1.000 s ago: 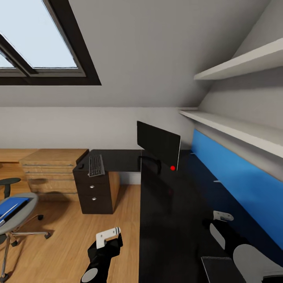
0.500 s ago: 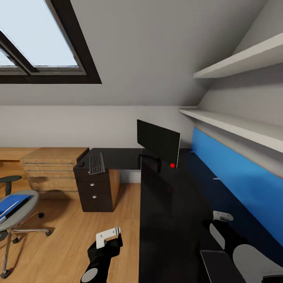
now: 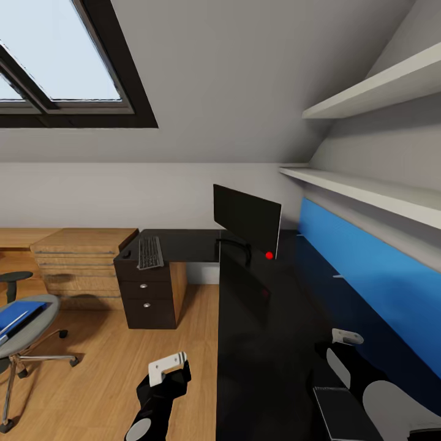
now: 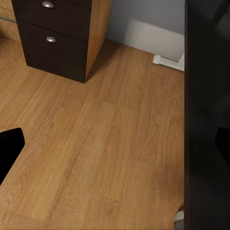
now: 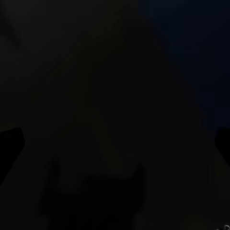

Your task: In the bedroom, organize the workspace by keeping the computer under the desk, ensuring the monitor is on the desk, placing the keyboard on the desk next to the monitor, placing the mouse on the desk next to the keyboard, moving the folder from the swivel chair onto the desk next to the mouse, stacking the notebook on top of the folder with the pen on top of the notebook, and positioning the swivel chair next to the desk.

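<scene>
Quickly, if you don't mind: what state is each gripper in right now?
Left gripper: cannot be told; it hangs over the floor, nothing seen in it.
Right gripper: cannot be told; it hangs over the desk.

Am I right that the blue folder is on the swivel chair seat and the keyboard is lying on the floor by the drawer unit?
Not quite. The keyboard lies on the desk, above the drawer unit, not on the floor. The head view shows this. The blue folder is indeed on the swivel chair seat.

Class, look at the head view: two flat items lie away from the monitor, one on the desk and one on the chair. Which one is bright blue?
The folder on the swivel chair seat is bright blue. The other, the notebook, is grey and lies on the desk near the right gripper.
</scene>
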{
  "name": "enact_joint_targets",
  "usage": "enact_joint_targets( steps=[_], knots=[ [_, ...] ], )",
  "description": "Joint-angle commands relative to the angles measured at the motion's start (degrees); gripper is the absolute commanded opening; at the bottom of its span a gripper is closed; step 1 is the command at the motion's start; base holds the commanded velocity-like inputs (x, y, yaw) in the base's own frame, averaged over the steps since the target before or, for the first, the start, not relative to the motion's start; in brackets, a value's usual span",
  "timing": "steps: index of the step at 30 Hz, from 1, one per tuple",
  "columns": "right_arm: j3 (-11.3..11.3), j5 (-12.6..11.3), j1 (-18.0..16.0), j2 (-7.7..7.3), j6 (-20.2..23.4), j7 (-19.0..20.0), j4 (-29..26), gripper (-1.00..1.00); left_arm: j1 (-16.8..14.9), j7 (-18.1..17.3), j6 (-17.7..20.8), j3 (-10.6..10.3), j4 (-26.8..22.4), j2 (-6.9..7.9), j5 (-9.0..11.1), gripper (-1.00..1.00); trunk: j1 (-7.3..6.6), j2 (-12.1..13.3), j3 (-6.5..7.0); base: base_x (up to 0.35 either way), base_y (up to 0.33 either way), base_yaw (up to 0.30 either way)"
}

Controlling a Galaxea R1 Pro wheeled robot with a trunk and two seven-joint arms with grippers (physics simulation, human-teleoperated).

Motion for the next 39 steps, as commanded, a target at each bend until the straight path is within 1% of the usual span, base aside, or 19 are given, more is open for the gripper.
enact_joint_targets(
  steps=[1,32,39],
  knots=[
    [0.5,-0.4,0.0,-0.06,0.3,-0.4,-0.1,1.0,-0.1,0.3,-0.2,-0.1,-0.1,0.05,0.2,1.0,0.23,-0.5,-0.26,0.0,0.0,0.0],
    [0.7,-0.3,0.0,0.03,0.3,-0.5,0.0,1.0,-0.1,0.3,-0.8,-0.1,-0.1,0.08,0.2,1.0,7.04,-12.9,-5.83,0.0,0.0,0.0],
    [0.7,-0.3,0.0,0.03,0.3,-0.5,0.0,1.0,-0.1,0.3,-0.8,-0.1,0.0,0.14,0.2,1.0,7.04,-12.9,-5.83,0.0,0.0,0.0]
  ],
)
